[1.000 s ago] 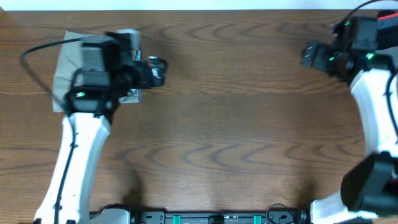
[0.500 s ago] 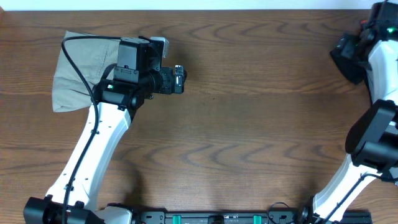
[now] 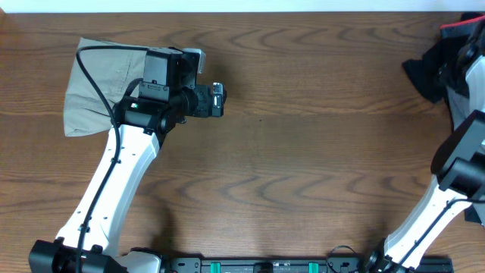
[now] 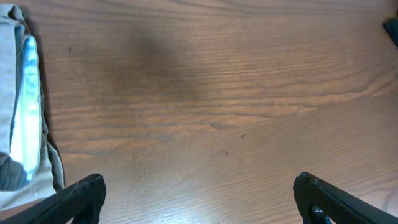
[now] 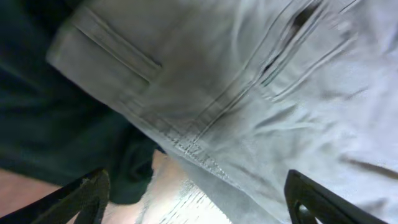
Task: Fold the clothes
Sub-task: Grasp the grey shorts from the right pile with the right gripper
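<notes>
The left end effector (image 3: 216,99) has moved off the folded tan cloth (image 3: 95,83) at 10 o'clock, fingers spread wide. The right end effector (image 5: 198,202) — spread too — now hangs over grey clothes (image 5: 249,93) at 2 o'clock, probably next to fold.

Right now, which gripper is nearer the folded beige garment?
Left. The left gripper is just beside the folded beige garment; the right gripper is far across the table.
</notes>
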Controlling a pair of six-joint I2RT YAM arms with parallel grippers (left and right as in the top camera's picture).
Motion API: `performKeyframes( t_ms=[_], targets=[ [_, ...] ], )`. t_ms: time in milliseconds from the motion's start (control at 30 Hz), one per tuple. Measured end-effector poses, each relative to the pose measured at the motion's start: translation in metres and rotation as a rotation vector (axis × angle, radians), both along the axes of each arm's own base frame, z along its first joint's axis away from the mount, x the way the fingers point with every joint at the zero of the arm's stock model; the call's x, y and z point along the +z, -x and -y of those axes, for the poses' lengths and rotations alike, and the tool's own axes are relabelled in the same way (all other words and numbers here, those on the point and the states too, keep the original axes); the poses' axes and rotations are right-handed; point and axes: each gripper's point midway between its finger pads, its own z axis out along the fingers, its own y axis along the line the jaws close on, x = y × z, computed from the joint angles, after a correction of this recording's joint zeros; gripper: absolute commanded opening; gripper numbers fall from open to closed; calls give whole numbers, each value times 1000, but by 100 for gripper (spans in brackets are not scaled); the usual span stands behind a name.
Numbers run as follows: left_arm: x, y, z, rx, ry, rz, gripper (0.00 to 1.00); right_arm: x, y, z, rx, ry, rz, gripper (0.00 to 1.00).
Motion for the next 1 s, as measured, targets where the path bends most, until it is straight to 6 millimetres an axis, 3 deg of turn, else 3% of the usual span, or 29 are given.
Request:
performKeyframes(
  t_ms=[133, 233, 400, 533, 633, 700, 767, 1000],
  targets=[
    [-2, 2, 0, 0, -2, -9, 98, -31, 4, 0, -3, -24, -57, 86],
    [-3, 3, -1, 0, -4, -16, 98, -43, 6, 0, 2, -27, -85, 75],
    [-4, 4, -1, 0, -5, -23, 98, -43, 12, 8, -23, 24, -112, 70],
    [-4, 5, -1, 0, -6, -25, 98, -38, 21, 18, -64, 86, -148, 56],
    [-4, 5, -1, 0, -6, -25, 98, -36, 27, 22, -84, 110, -165, 51],
    [-4, 5, -1, 0, -6, -25, 98, -35, 29, 24, -90, 120, -176, 52],
    [-4, 5, -1, 0, -6, -25, 98, -35, 31, 24, -98, 123, -178, 64],
    [-4, 5, -1, -1, -6, -25, 98, -42, 27, 15, -27, 51, -182, 64]
  ],
)
